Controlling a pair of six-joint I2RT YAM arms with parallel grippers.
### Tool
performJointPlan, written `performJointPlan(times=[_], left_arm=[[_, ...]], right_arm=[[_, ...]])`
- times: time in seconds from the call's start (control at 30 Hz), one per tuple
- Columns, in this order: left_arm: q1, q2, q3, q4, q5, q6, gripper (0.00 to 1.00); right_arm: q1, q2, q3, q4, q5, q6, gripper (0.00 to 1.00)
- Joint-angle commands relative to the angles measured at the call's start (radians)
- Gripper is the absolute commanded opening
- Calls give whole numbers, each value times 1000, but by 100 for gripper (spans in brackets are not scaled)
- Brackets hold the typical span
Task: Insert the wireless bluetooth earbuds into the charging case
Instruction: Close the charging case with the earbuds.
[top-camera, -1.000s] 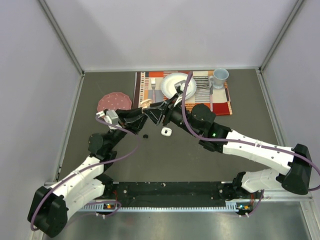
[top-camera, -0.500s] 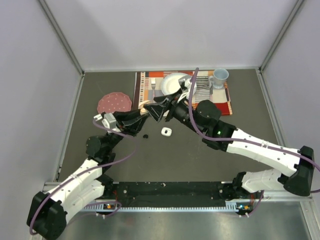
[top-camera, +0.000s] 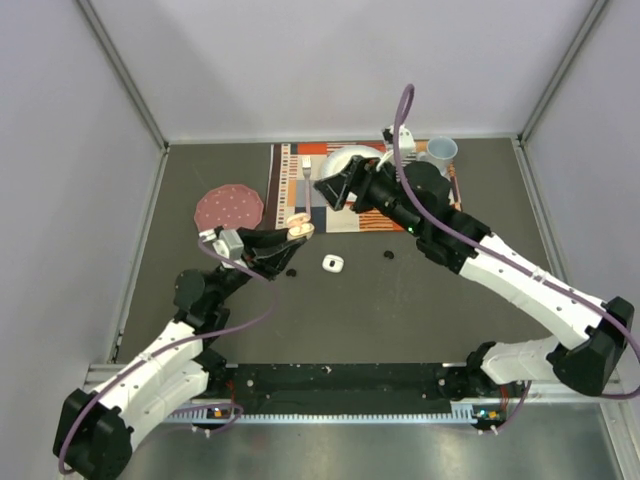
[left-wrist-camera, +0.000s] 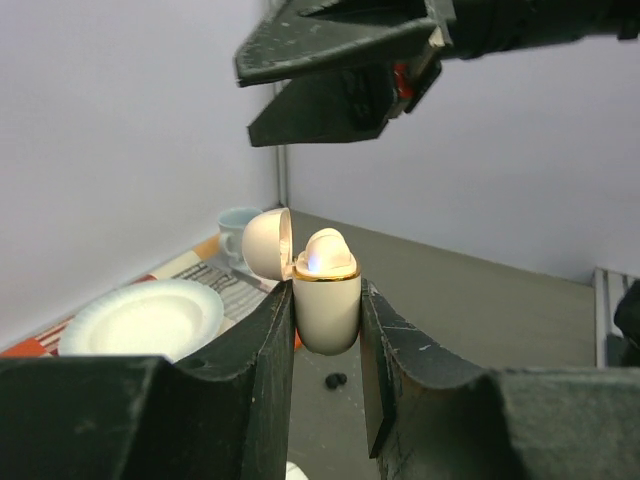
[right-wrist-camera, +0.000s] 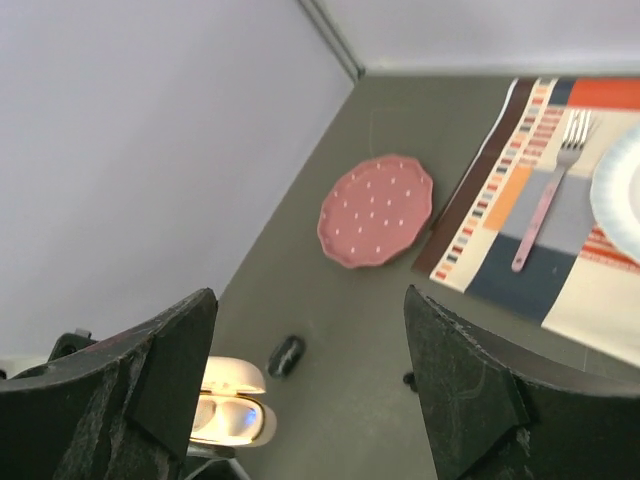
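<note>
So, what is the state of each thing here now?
Case: upright, lid open, held.
Left end effector: shut on case.
Right end effector: open, empty.
Black earbud: loose on table.
Cup: upright.

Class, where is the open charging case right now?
Top view, left of centre: the charging case is clamped in the left gripper, by the striped placemat's near-left corner, right of the pink dotted plate.

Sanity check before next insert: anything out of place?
A small black earbud lies loose left of the small white case, another right of it, both on the dark table, outside any case. Nothing looks spilled or damaged.
</note>
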Motion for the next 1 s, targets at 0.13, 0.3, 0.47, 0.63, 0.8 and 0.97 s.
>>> performJointPlan(times=[0.13,0.3,0.47,0.63,0.8,0.97], left_arm=[[-2,34,56,-33,175,34,0],[-2,38,65,-79,227,51,0],[-2,40,77,-85,244,53,0],[-2,50,92,-79,241,45,0],[-2,57,94,-73,232,35,0],[-4,73,106,-79,219,15,0]], right_arm=[[-16,72,88,-121,-143,65,77],[-16,75,86,-125,-134,73,77],[-18,81,77,-147,-137,75,78],[-18,123,106,-225,-155,78,78],[-18,138,91,-247,-206,75,78],[-16,135,68,-250,-238,68,78]])
